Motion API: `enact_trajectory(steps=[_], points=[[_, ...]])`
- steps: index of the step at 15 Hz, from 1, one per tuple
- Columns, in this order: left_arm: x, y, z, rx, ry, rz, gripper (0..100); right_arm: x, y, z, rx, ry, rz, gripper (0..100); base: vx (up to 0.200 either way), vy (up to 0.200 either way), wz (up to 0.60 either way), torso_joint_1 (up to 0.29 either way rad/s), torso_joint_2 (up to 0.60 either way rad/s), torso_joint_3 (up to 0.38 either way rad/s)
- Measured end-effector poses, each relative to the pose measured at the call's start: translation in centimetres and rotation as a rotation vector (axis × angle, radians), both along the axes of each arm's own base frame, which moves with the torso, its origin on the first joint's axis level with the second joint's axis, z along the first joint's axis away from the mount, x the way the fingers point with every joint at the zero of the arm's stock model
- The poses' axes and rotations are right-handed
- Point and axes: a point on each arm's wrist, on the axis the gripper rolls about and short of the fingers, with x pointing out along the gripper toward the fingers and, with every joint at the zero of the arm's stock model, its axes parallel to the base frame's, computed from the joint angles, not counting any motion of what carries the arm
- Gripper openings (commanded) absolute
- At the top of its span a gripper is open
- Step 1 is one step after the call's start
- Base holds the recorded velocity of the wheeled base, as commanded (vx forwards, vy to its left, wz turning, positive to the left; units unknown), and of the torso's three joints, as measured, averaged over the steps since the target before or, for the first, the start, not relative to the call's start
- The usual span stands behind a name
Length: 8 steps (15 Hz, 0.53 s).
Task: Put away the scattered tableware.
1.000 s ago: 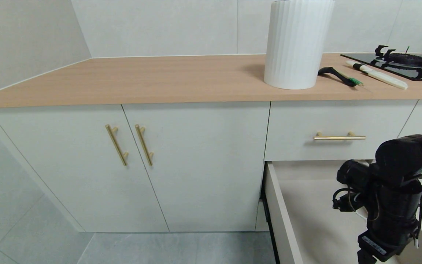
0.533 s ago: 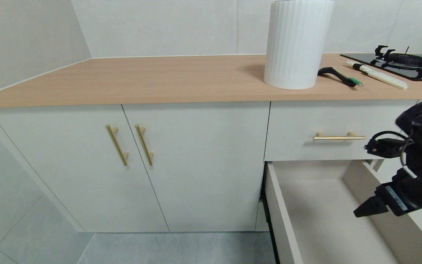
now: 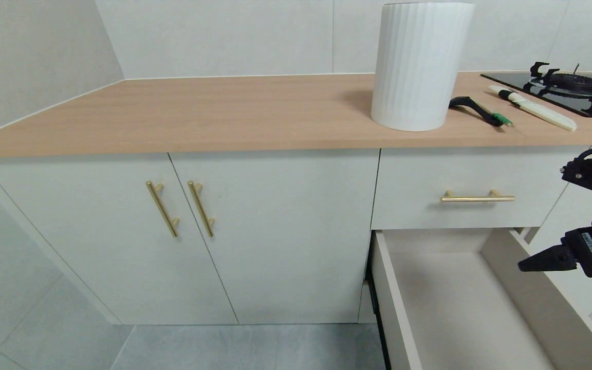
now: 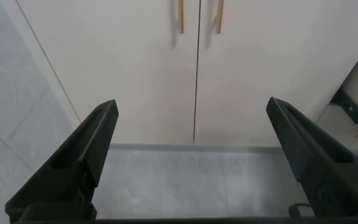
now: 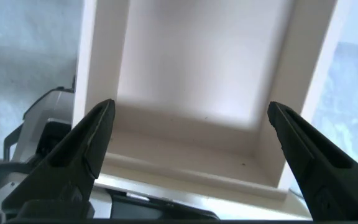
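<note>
Barely begun, with drawer [image 3: 386, 288] open, knife [image 3: 537, 109] and black-handled tool [image 3: 476, 109] not yet off the bench [image 3: 224, 108], left fingers [image 4: 79, 162] and right fingers [image 5: 73, 155] spread, holding nothing.

Illumination is bright, even and diffuse; the source appears to be overhead, though no fixture is in frame. The white ribbed container [image 3: 419, 67] casts a soft shadow toward the left on the countertop [image 3: 224, 113]. A thin shadow strip runs beneath the countertop overhang. The open drawer [image 3: 455, 308] is lit on its floor and shaded at its rear. In the head view, the lines of the cabinet doors [image 3: 183, 236] splay outward toward the frame edges.
</note>
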Motion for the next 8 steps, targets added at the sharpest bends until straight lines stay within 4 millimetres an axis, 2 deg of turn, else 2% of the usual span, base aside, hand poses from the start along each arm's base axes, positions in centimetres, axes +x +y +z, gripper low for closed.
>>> enact_trajectory(steps=[2,8], points=[[0.0,0.0,0.01,0.0,0.0,0.0,100,-0.07,0.0,0.07,0.0,-0.003,0.0,100,0.0,0.0,0.0,0.102,-0.57,-0.303],[0.0,0.0,0.01,0.0,-0.001,0.0,100,-0.13,-0.02,0.07,-0.001,-0.004,0.001,100,0.0,0.0,0.0,0.172,-0.48,-0.3]])
